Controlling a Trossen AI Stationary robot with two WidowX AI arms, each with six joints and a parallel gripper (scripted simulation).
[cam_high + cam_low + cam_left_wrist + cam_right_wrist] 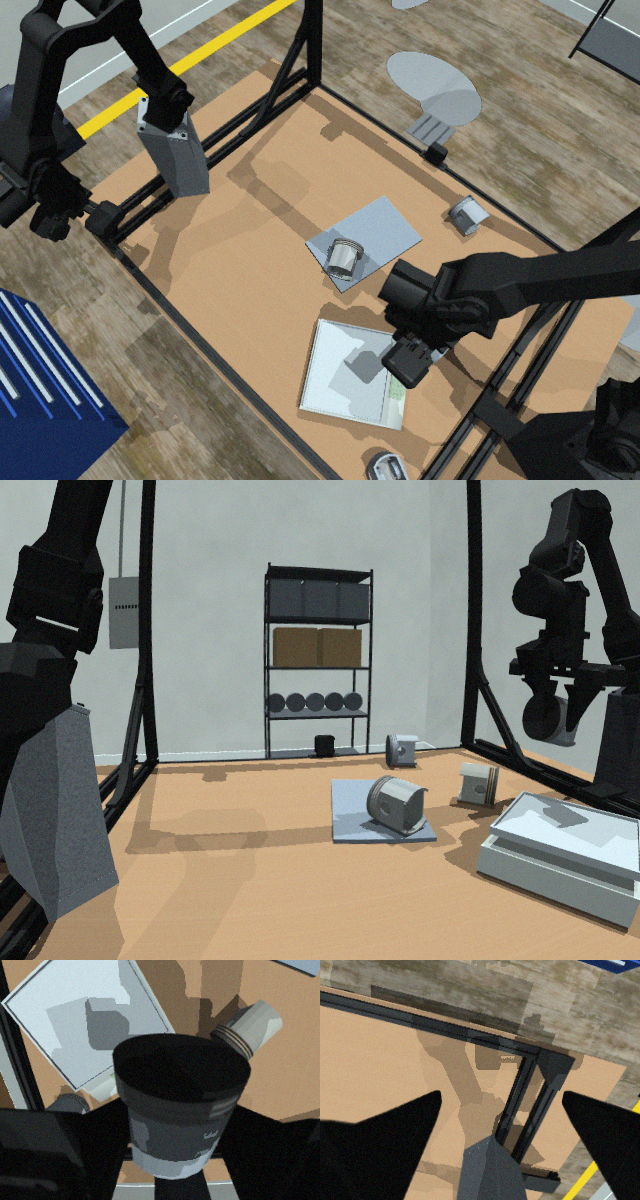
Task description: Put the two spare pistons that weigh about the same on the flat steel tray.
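Note:
My left gripper is shut on a grey piston and holds it in the air above the right side of a white scale. The flat steel tray lies mid-bench with one piston lying on its side on it. Another piston lies on the bench right of the tray. One piston lies near the far edge. One piston lies by the scale's near corner. My right gripper is open, high over the near-left bench corner.
A grey wedge-shaped block stands below the right arm's base. A black frame rails the bench edges. A blue cabinet stands on the floor beside the bench, and a shelf rack stands at the back wall.

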